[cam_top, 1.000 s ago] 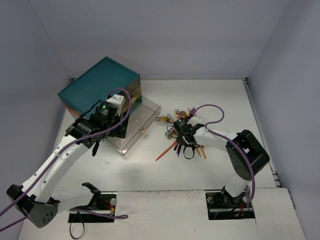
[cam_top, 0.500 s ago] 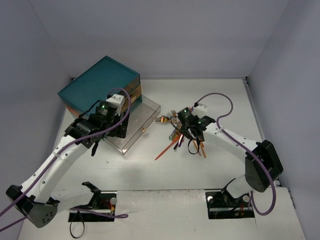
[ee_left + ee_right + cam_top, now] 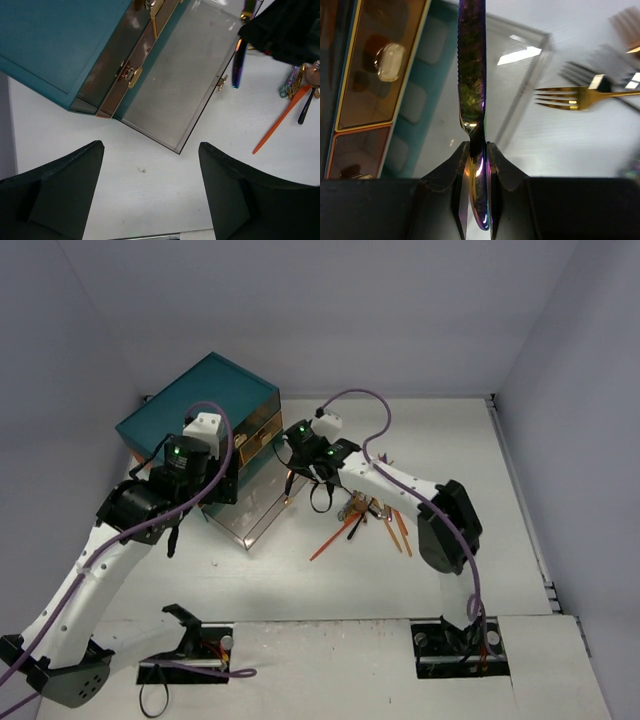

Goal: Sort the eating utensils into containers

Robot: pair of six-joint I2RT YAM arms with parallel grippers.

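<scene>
— What stands on the white table [image 3: 300, 580]?
— A teal chest [image 3: 190, 400] at the far left, with its clear drawer [image 3: 175, 90] pulled out. Other utensils [image 3: 375, 518] lie heaped to the right of it.
— And the pincers?
— The right gripper [image 3: 477, 150] pinches a purple iridescent utensil [image 3: 471, 75] above the drawer's front edge. The left gripper [image 3: 150, 146] hangs spread wide over the table, just on the near side of the drawer.
</scene>
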